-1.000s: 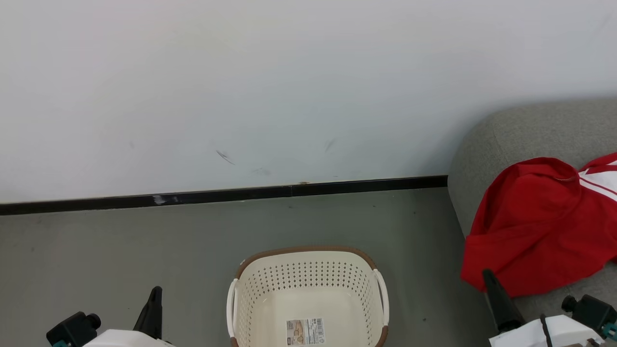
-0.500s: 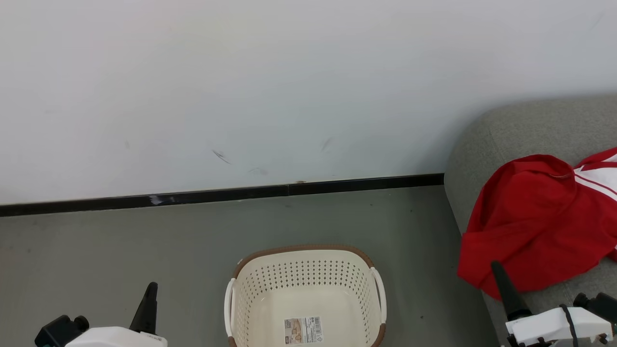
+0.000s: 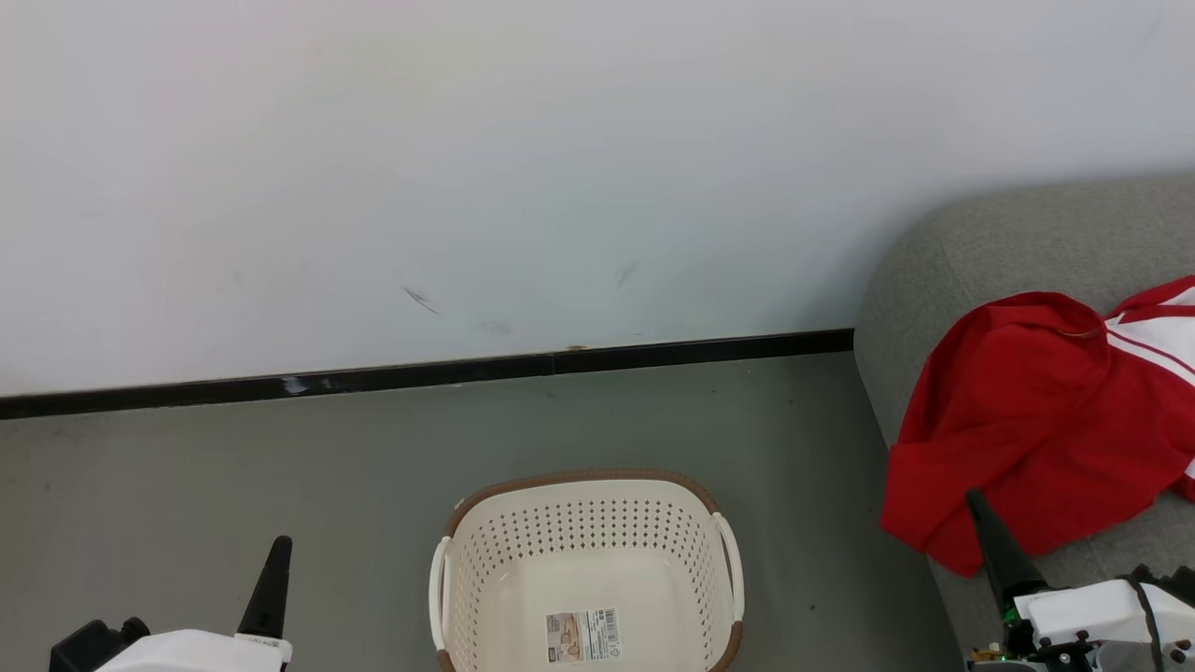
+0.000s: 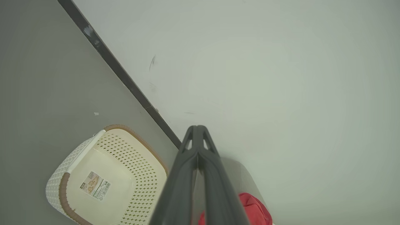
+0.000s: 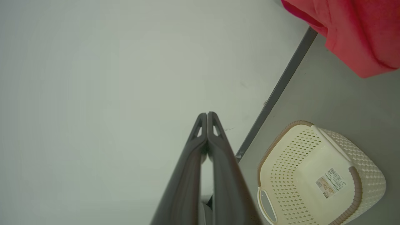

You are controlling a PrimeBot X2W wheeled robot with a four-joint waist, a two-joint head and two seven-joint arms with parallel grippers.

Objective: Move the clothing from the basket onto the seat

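Observation:
The red clothing [image 3: 1036, 420] with white stripes lies crumpled on the grey seat [image 3: 990, 243] at the right, one edge hanging over the seat's front corner. The cream basket [image 3: 586, 560] stands on the floor at bottom centre, holding nothing but its paper label [image 3: 583, 636]. My left gripper [image 3: 277, 549] is shut at the lower left, left of the basket. My right gripper [image 3: 978, 504] is shut at the lower right, its tip in front of the clothing's lower edge. The basket [image 4: 106, 175] and clothing [image 4: 253, 209] lie to the right of the shut left gripper [image 4: 197, 128]. The right gripper [image 5: 207, 115] is shut, beside basket [image 5: 312, 175] and clothing [image 5: 356, 34].
A white wall [image 3: 467, 168] with faint scuffs rises behind, meeting the grey floor [image 3: 233, 467] at a black baseboard [image 3: 420, 375]. Bare floor lies left of the basket and between basket and seat.
The head camera has shifted slightly, moving the scene up and left. Both grippers have risen higher in view, the right one drifting rightward. Clothing and basket lie unchanged.

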